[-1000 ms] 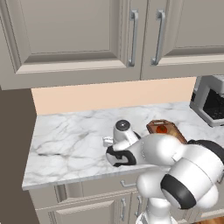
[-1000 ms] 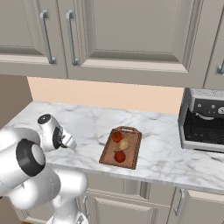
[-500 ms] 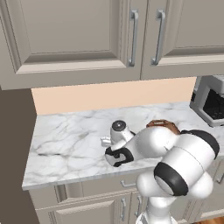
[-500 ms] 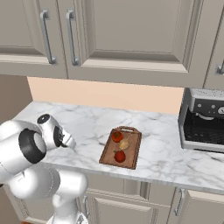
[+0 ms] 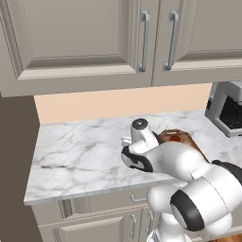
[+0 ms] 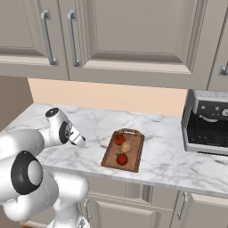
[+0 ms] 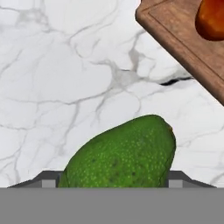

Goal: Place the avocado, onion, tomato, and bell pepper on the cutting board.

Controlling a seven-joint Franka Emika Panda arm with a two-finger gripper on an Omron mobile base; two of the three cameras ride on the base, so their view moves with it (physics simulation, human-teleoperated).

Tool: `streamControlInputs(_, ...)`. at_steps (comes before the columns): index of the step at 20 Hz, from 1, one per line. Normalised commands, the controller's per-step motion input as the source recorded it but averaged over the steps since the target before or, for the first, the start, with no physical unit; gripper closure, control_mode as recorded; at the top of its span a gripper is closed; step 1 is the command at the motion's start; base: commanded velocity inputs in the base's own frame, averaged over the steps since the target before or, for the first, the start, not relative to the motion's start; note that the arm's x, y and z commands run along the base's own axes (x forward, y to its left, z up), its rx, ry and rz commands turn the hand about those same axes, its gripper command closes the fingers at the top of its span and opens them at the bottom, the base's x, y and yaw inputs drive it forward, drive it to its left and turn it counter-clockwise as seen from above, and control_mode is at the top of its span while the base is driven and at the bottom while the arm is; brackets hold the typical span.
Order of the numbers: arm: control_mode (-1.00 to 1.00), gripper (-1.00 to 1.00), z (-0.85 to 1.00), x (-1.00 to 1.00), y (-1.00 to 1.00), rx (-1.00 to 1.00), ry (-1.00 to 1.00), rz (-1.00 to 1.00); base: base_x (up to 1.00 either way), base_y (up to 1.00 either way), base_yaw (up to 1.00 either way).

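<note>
White marble counter (image 6: pixel 169 156) — grey cabinets (image 6: pixel 133 35)

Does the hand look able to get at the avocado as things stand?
Probably yes: in the hand view the avocado sits right between the fingertips, nothing in between, already held above the counter beside the cutting board.

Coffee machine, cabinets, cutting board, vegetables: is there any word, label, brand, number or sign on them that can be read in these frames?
None can be read.
Coffee machine: light grey front panel with small round marks, too small to tell whether they carry any text.
Cutting board: plain wood, no print.
Avocado: speckled green skin, no sticker.
Cabinet doors: plain panels with metal handles, no lettering.
</note>
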Motion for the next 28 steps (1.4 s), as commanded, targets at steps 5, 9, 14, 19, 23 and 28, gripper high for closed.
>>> streamControlInputs(5,-1.0,1.0,0.01,0.1,-0.8,0.0,0.01,-0.18,0.0,0.0,0.0)
streamControlInputs(9,-1.0,1.0,0.0,0.18,-0.81,0.0,0.0,-0.19,0.0,0.0,0.0)
streamControlInputs(14,-1.0,1.0,0.0,0.21,-0.86,0.0,0.01,-0.19,0.0,0.0,0.0)
streamControlInputs(19,-1.0,1.0,0.0,0.17,-0.78,0.0,0.01,-0.17,0.0,0.0,0.0)
streamControlInputs(23,-1.0,1.0,0.0,0.0,-0.06,0.0,0.0,-0.01,0.0,0.0,0.0)
streamControlInputs(28,-1.0,1.0,-0.03,0.0,-0.02,0.0,0.0,0.0,0.0,0.0,0.0)
